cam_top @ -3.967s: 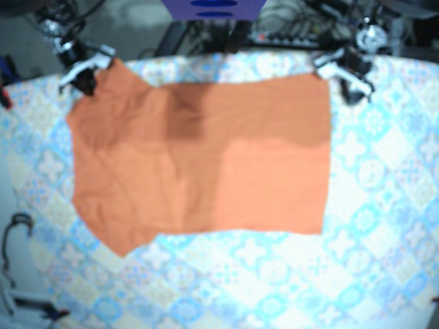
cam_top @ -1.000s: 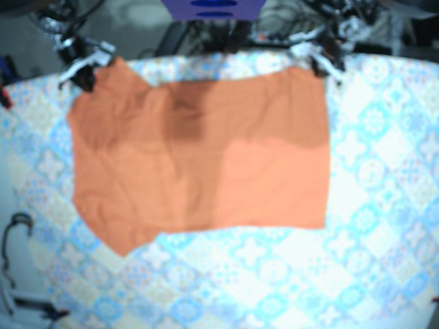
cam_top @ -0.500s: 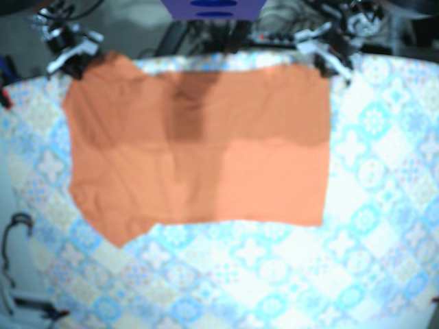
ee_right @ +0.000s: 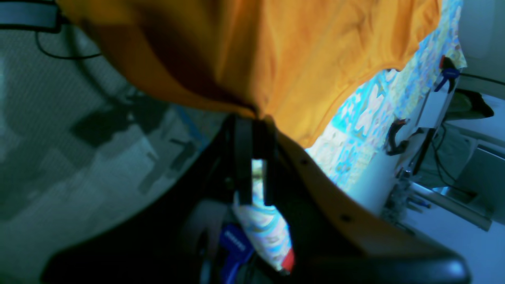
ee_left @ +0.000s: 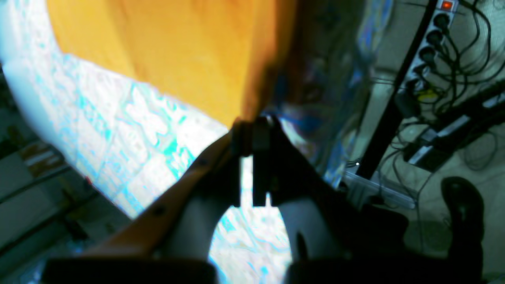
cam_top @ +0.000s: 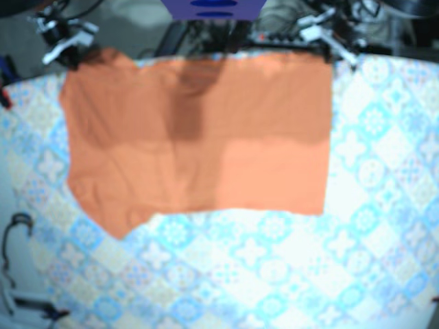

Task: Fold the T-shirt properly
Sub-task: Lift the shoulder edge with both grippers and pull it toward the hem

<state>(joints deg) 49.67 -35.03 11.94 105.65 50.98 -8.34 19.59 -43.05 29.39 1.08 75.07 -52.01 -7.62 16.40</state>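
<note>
As the left tool (ee_left: 252, 132) pinches shut on the far right corner of the soft orange fabric T-shirt (cam_top: 199, 137), the right tool (ee_right: 253, 125) clamps the far left corner likewise. Between them the shirt lies spread across the blue-and-white patterned bench (cam_top: 384, 205), its far edge at the bench's far rim. Light and limp, it will likely sag between grips, so the corners and hems seem the surest holds.

The T-shirt (cam_top: 199, 130) is matt orange cloth, soft and faintly creased, the tablecloth (cam_top: 370, 240) is matt woven fabric printed with blue and white tiles, and the left gripper (ee_left: 252, 126) and right gripper (ee_right: 252, 122) look like smooth, dark hard plastic.
</note>
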